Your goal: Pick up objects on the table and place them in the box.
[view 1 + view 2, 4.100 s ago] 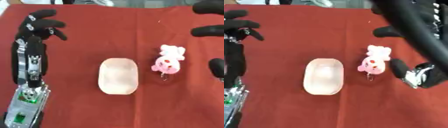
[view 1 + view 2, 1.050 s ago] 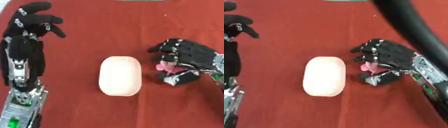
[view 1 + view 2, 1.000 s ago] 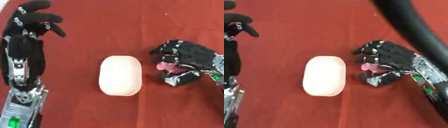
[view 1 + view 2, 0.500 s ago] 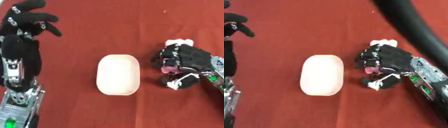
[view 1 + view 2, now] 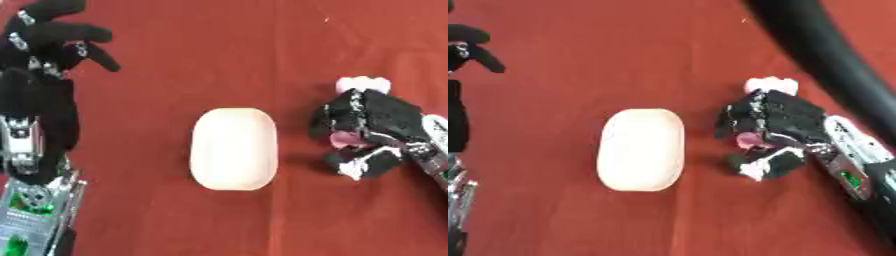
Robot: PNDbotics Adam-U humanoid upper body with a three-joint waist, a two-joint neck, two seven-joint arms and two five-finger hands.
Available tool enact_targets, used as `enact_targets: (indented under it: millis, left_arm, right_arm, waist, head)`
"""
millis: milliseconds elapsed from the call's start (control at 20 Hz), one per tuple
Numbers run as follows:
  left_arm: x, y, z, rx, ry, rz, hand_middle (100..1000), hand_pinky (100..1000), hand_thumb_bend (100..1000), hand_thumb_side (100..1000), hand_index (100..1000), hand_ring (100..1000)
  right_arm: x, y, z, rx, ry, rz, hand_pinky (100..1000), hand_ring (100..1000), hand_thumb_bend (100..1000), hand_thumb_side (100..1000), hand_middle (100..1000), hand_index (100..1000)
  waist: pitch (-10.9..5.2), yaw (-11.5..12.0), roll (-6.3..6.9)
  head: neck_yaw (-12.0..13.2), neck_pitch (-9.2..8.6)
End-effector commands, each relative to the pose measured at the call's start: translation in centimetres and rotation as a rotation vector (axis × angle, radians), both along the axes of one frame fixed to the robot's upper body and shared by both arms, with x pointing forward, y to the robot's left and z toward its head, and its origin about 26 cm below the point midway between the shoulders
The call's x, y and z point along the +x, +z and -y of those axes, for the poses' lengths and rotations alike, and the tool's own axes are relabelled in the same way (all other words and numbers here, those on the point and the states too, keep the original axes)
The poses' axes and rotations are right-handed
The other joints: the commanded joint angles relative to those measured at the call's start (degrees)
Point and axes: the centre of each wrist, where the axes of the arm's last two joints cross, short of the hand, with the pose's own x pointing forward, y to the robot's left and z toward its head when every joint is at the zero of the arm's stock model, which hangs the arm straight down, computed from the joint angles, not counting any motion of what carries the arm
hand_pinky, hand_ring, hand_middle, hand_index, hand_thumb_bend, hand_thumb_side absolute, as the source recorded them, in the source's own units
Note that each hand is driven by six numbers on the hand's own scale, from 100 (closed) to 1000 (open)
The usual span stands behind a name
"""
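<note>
Seen against the red tablecloth [image 5: 219, 45], the pink and white plush toy [image 5: 360, 85] is mostly hidden under the right hand [image 5: 372, 127]. Only its white top, with small rounded bumps, shows above the black fingers, and a patch of pink shows lower down, between the fingers and the thumb. The right hand has its fingers curled round the toy from above and the thumb is bent in from below, so it holds the toy. I cannot tell if the toy touches the cloth or is lifted a little. The toy is at the right side of the table, near the pale box but apart from it.

The box [image 5: 234, 148] is a cream-coloured squarish container with rounded corners, standing in the middle of the table. Its inside looks plain and of one colour; I see nothing in it.

The left hand [image 5: 48, 42] is at the upper left, well apart from the box and the toy. Its fingers are spread and relaxed, pointing up and to the right, and it holds nothing. Its arm with silver parts runs down along the left edge.
</note>
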Motion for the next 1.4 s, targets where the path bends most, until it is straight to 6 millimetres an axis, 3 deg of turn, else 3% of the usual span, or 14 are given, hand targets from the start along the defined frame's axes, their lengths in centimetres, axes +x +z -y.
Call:
enact_targets:
  millis: [50,200,350,500,650,900,1400]
  left_arm:
    - [-0.3,0.8,-0.1,-0.012,-0.001,0.032,726,404,100,851,693,635]
    - [-0.3,0.8,0.0,-0.014,-0.003,0.032,726,403,100,851,693,635]
    - [-0.3,0.8,0.0,-0.013,-0.004,0.031,727,403,100,852,693,635]
    - [-0.3,0.8,-0.1,-0.012,-0.004,0.031,727,403,100,852,693,634]
    - [-0.3,0.8,-0.1,-0.011,-0.003,0.028,728,402,100,852,694,634]
    - [-0.3,0.7,-0.2,-0.008,0.002,0.024,729,402,100,851,694,633]
    - [-0.3,0.5,-0.2,-0.002,0.006,0.016,730,403,100,849,695,618]
  right_arm:
    - [0.4,-0.5,1.0,0.105,-0.015,-0.063,100,100,188,806,100,242]
    - [0.6,-1.2,1.2,0.154,-0.015,-0.126,100,100,161,800,100,215]
    - [0.6,-1.5,1.2,0.11,-0.015,-0.183,100,100,102,805,100,185]
    - [0.4,-1.7,1.0,0.07,-0.01,-0.243,100,100,100,794,100,165]
    - [0.0,-1.2,0.5,0.074,0.007,-0.297,100,100,100,728,100,138]
    - [-2.1,2.5,-1.5,0.145,0.109,-0.29,100,100,100,729,100,136]
    - [-8.3,9.4,-5.4,0.114,0.321,-0.131,100,100,100,761,100,119]
  waist:
    - [-0.46,0.1,0.19]
    - [-0.23,0.1,0.33]
    - [-0.12,0.1,0.41]
    - [-0.09,0.0,0.46]
    - [-0.13,-0.1,0.48]
    - [-0.38,-0.2,0.45]
    - [-1.1,-0.4,0.3]
  head:
    - [-0.5,-0.06]
    - [-0.6,0.01]
    - [-0.7,0.16]
    - [-0.8,0.27]
    - [-0.7,0.26]
    - [-0.6,0.27]
    - [-0.5,-0.35]
